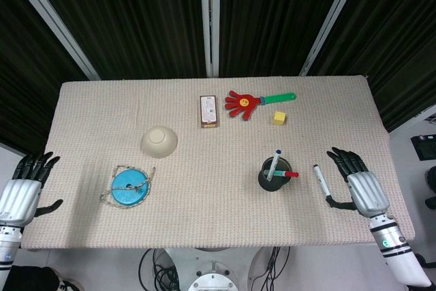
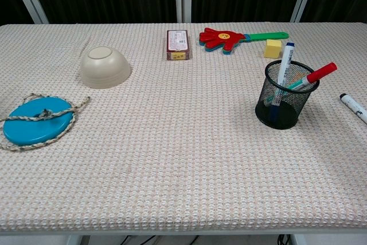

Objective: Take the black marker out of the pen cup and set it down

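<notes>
Head view showed both hands; chest view showed neither. Right hand [image 1: 362,189] lay at the right edge of the woven beige worktop [image 1: 204,202], fingers [image 1: 343,159] spread wide and holding nothing. Left hand [image 1: 20,192] sat off the worktop's left edge, fingers apart, nothing in it.

White-barrelled marker with a black cap [image 1: 318,178] lay flat on the worktop between the black wire-mesh pen cup [image 1: 275,176] and the right hand, apart from both. In the chest view the marker [image 2: 354,106] was cut off by the right frame edge; only the capped end and part of the barrel showed.

Chest view gave the cup [image 2: 285,102] side-on: 1 blue-capped pen [image 2: 284,64] near upright, 1 red-capped pen [image 2: 318,74] leaning right, its green barrel hard to make out through the mesh. From above the pens overlapped.

Also on the worktop: upturned cream bowl [image 1: 159,141], blue disc wrapped in rope [image 1: 130,187].
</notes>
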Controlling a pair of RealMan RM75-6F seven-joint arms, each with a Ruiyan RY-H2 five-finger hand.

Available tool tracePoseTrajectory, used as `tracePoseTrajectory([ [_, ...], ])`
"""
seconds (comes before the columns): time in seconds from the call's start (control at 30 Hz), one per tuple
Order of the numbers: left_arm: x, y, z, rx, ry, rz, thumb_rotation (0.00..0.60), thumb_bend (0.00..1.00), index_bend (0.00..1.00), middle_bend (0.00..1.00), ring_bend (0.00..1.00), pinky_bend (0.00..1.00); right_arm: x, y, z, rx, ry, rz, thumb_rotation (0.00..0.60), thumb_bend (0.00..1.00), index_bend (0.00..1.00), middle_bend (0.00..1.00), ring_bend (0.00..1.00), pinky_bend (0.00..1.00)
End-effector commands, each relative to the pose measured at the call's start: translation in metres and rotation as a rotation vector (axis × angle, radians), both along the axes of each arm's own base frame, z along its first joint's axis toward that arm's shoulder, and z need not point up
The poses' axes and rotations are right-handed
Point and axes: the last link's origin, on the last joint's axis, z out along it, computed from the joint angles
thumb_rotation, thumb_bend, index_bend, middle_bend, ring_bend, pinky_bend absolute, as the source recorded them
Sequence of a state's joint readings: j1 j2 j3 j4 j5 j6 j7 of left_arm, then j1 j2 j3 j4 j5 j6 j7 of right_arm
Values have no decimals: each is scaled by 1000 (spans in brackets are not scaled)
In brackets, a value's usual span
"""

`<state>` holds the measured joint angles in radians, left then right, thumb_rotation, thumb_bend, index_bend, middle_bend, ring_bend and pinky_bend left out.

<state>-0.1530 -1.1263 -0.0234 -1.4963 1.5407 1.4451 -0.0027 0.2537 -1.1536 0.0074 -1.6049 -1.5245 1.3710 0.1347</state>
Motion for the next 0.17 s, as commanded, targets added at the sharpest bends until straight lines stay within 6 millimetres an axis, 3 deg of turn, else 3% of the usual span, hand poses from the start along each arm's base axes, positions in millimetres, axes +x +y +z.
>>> tracePoseTrajectory([
  [0.03, 3, 1, 3, 9, 4, -9, 600, 131, 105, 42, 0, 0, -13, 8, 23, -128, 63, -22, 600, 39, 0, 0, 0, 0],
  [0.17, 5, 1, 6, 26, 2, -24, 600, 131, 104, 43, 0, 0, -26, 9, 34, -226, 131, -72, 600, 43, 0, 0, 0, 0],
])
